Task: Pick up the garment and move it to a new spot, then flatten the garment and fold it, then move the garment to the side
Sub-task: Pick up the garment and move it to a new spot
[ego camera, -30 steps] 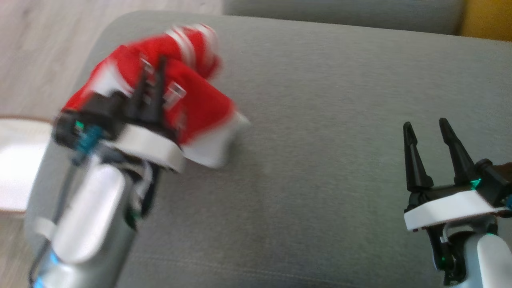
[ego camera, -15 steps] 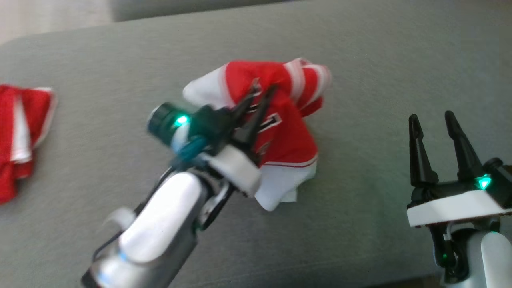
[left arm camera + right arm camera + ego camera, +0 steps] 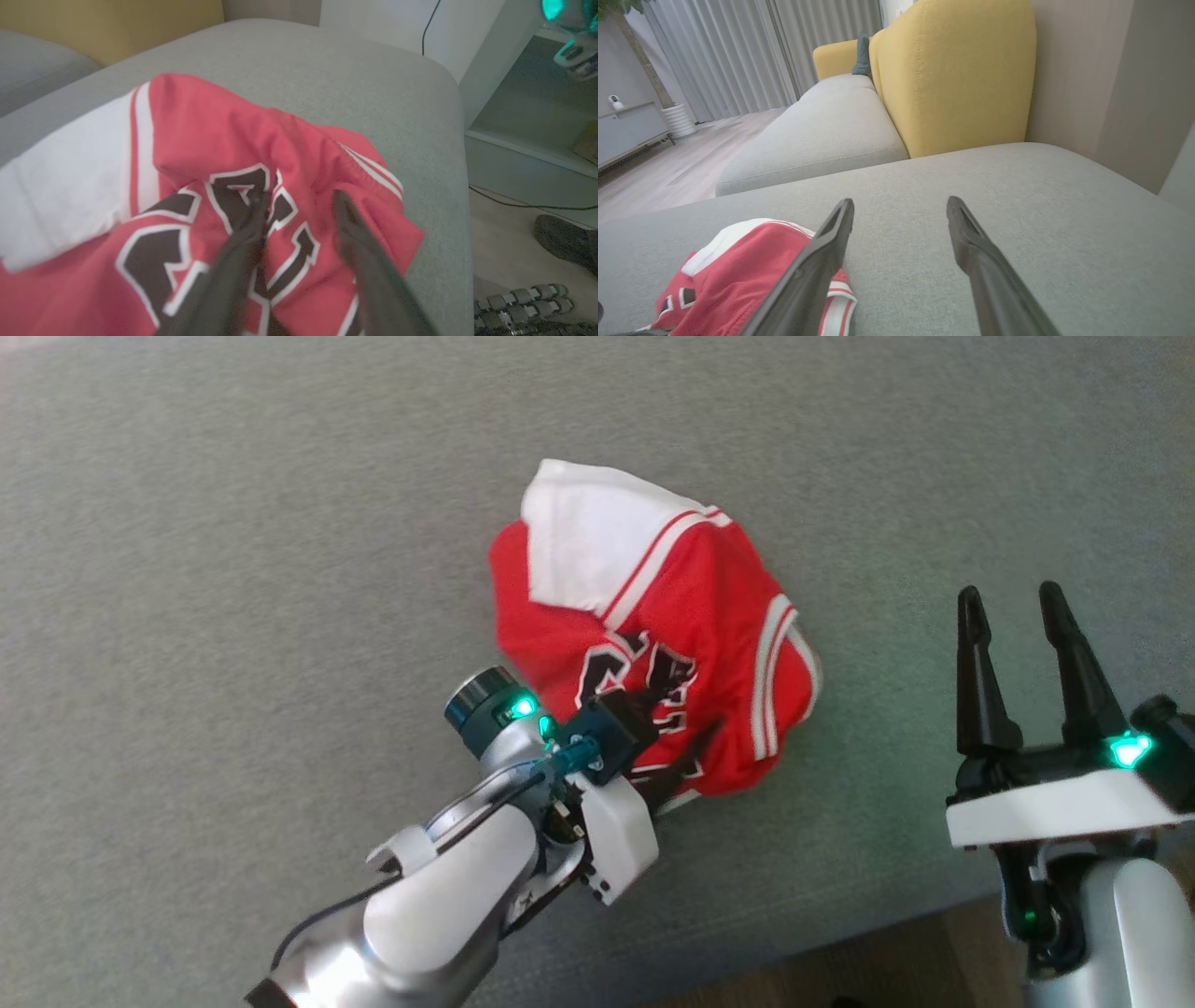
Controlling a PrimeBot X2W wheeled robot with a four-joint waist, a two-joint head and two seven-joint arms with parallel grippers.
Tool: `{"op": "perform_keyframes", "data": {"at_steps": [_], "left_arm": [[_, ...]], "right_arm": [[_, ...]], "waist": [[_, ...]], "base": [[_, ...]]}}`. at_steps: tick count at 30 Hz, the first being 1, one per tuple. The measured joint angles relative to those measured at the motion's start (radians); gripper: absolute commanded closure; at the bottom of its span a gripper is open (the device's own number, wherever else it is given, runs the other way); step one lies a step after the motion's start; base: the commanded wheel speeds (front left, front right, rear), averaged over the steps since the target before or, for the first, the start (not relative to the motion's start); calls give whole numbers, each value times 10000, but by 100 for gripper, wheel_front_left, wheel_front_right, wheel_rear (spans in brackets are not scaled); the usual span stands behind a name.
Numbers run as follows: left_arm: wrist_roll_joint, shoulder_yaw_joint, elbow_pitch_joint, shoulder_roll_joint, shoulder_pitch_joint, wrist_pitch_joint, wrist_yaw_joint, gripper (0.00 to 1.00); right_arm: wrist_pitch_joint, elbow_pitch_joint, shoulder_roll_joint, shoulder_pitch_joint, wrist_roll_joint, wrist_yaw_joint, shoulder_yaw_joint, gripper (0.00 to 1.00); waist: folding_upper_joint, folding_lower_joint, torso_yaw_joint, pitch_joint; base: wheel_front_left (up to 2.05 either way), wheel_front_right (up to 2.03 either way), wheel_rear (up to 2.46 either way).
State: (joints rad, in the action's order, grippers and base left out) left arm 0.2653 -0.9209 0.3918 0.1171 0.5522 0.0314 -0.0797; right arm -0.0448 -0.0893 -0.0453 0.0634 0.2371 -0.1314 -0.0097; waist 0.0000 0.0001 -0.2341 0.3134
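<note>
The garment [image 3: 653, 616], a red jersey with white panels and black numbers, lies crumpled on the grey cushion [image 3: 233, 616]. My left gripper [image 3: 686, 730] rests at the jersey's near edge, over the numbers. In the left wrist view the left gripper [image 3: 297, 198] has its fingers apart, the cloth [image 3: 201, 135] lying under them and nothing pinched between them. My right gripper [image 3: 1008, 599] stands open to the jersey's right, above bare cushion. The right wrist view has the right gripper [image 3: 901, 205] with the jersey [image 3: 738, 266] to its lower left.
The cushion's near edge [image 3: 840, 933] runs across the lower right, with wood floor [image 3: 896, 971] beyond it. A yellow sofa back [image 3: 957, 74] and a second grey seat [image 3: 831, 126] lie past the cushion. A white shelf unit [image 3: 504, 93] stands off the cushion's end.
The head camera has swung. My left gripper carried the jersey across, set it down on the cushion, and its fingers have parted. The right gripper has stayed open.
</note>
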Motion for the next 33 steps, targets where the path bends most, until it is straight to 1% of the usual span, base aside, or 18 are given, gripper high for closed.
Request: {"op": "perform_keyframes", "data": {"at_steps": [4, 7, 11, 14, 17, 22, 24, 27, 29, 33], "left_arm": [[40, 38, -144, -48, -157, 637, 21, 0], [219, 385, -389, -48, -382, 1139, 309, 0], [713, 1304, -698, 61, -568, 1708, 846, 0], [1043, 2086, -807, 245, -630, 1967, 1285, 0], [1323, 2943, -953, 545, -848, 2098, 1714, 0], [1511, 4102, -1080, 1141, -1580, 2182, 2182, 0], [1509, 4566, -1333, 1379, -1915, 2182, 2301, 0], [1476, 5150, -1693, 1662, -2359, 2213, 2360, 0], [1402, 5336, -1804, 1779, -2647, 2217, 2364, 0], [1243, 5434, -1992, 1827, -3139, 2226, 2194, 0]], "right_arm": [[-2, 61, 0, 129, -84, 0, 50, 0], [8, 96, 0, 130, -224, 0, 69, 0], [142, 111, 0, 129, -414, 0, 82, 0], [280, 105, 0, 128, -552, 0, 73, 0], [397, 96, 0, 125, -648, 0, 71, 0], [552, 100, 0, 101, -715, 0, 82, 0], [625, 102, 0, 74, -742, 0, 77, 0], [640, 107, 0, 72, -815, 0, 73, 0], [662, 109, 0, 67, -817, 0, 54, 0], [765, 115, 0, -43, -828, 0, 23, 0]], "waist": [[0, 0, 337, -65], [0, -1, 650, -194], [0, -1, 1070, -441], [0, -1, 1412, -606], [0, -1, 1742, -772], [0, -1, 2200, -1077], [0, -1, 2332, -1200], [0, -1, 2493, -1336], [0, -1, 2569, -1409], [0, -1, 2628, -1603]], "base": [[0, 0, 0], [0, 0, 0], [0, 0, 0], [0, 0, 0], [0, 0, 0], [0, 0, 0], [0, 0, 0], [0, 0, 0], [0, 0, 0], [0, 0, 0]]}}
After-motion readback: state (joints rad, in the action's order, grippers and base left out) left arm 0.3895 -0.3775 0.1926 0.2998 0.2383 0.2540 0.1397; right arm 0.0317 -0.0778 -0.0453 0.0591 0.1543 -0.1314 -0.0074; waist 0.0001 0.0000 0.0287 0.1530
